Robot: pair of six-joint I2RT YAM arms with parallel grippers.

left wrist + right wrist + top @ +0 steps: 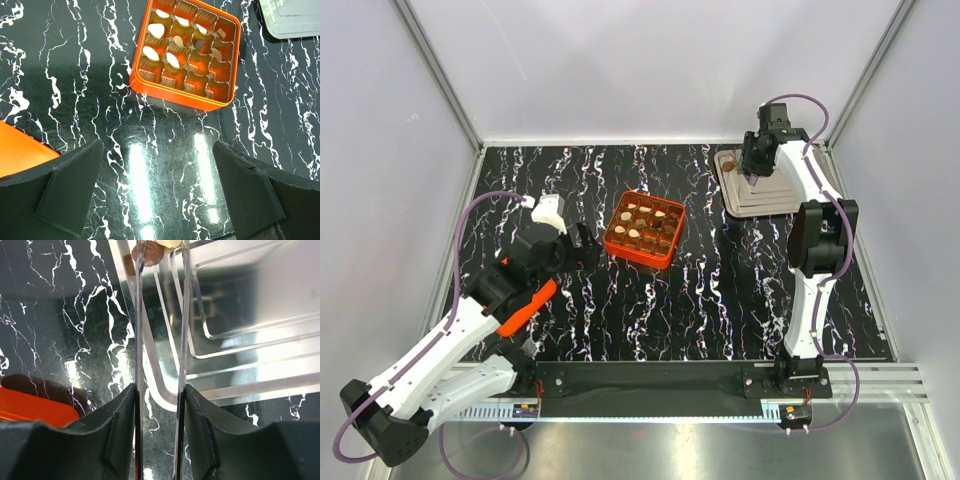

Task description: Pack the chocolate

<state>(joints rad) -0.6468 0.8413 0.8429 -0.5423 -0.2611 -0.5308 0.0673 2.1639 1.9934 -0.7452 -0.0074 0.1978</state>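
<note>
Spreading across the whole top view, the black white-veined surface carries a silver metal tray at the far right and an orange grid box near the middle, the tray lying at about 2 o'clock from the box and apart from it. The left gripper hovers over bare surface with its jaws spread wide and nothing between them; seen from above it sits just beside the box at 9 o'clock, while in its own wrist view the box lies at 12 o'clock. The right gripper is over the tray's near-left rim, its jaws part-way closed on thin metal tweezers, whose two blades run straight ahead toward 12 o'clock. Most of the chocolate sits in the box's cells, cream and dark pieces mixed. A brown piece and a cream one beside it lie on the tray by the tweezer tips; whether the tips touch them I cannot tell.
</note>
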